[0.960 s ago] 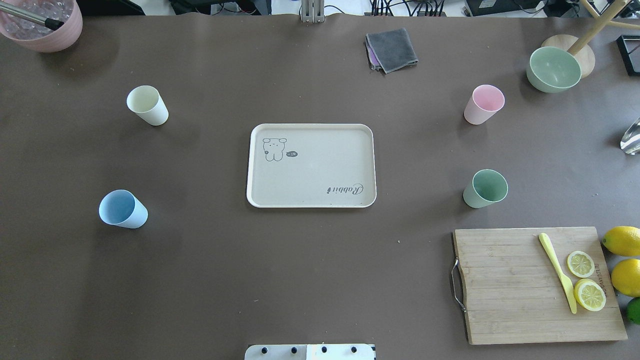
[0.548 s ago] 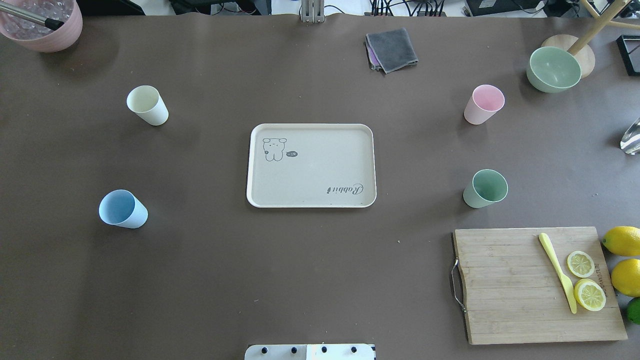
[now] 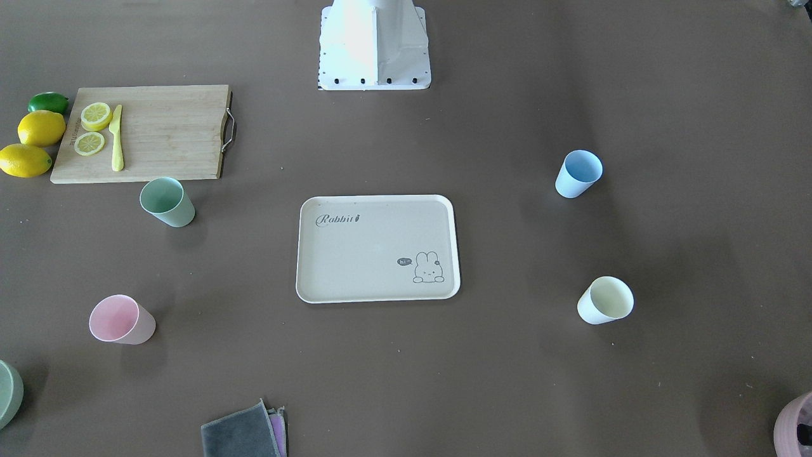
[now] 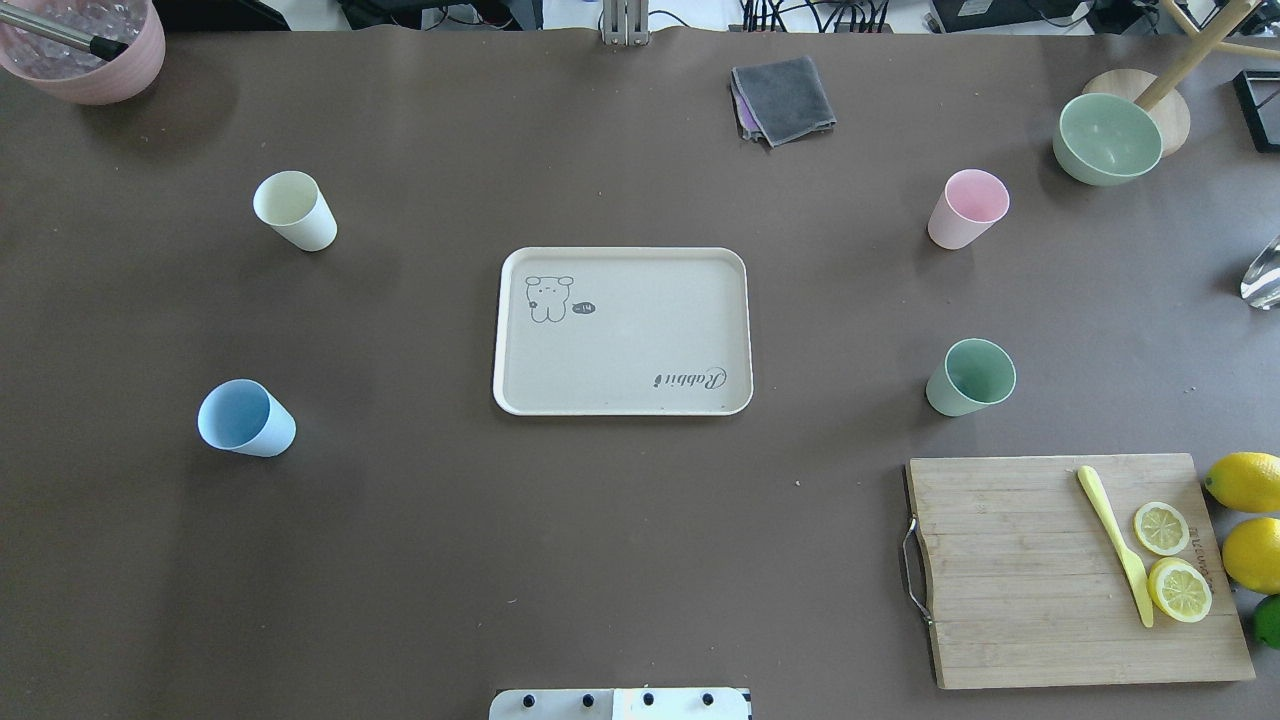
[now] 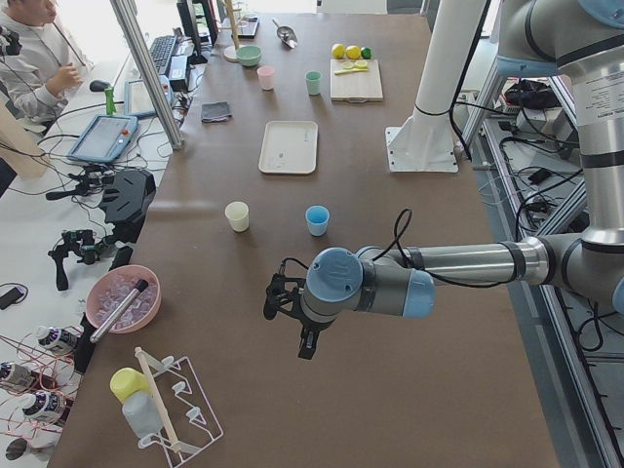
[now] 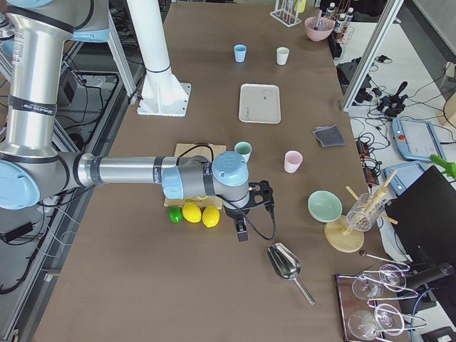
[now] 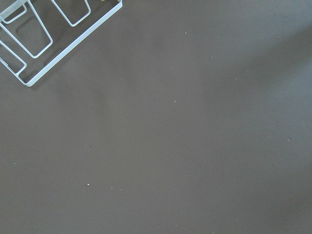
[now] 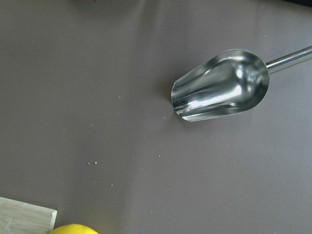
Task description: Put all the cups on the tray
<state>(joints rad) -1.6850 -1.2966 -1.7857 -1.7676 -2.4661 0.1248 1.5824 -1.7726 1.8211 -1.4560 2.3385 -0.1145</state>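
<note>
The beige tray [image 4: 622, 331] lies at the table's middle with nothing on it. Four cups stand upright on the table around it: cream-yellow [image 4: 294, 209] and light blue [image 4: 245, 418] to its left, pink [image 4: 967, 208] and mint green [image 4: 970, 377] to its right. My left gripper [image 5: 306, 346] shows only in the exterior left view, hovering over bare table well short of the blue cup [image 5: 317, 219]. My right gripper [image 6: 242, 233] shows only in the exterior right view, near the lemons, short of the mint cup [image 6: 243, 151]. Both are open.
A wooden cutting board [image 4: 1070, 570] with lemon slices and a yellow knife lies front right, lemons [image 4: 1245, 482] beside it. A green bowl [image 4: 1107, 138], grey cloth [image 4: 783, 98] and pink container [image 4: 85, 45] sit at the back. A metal scoop [image 8: 222, 85] lies under the right wrist, a wire rack [image 7: 44, 34] under the left.
</note>
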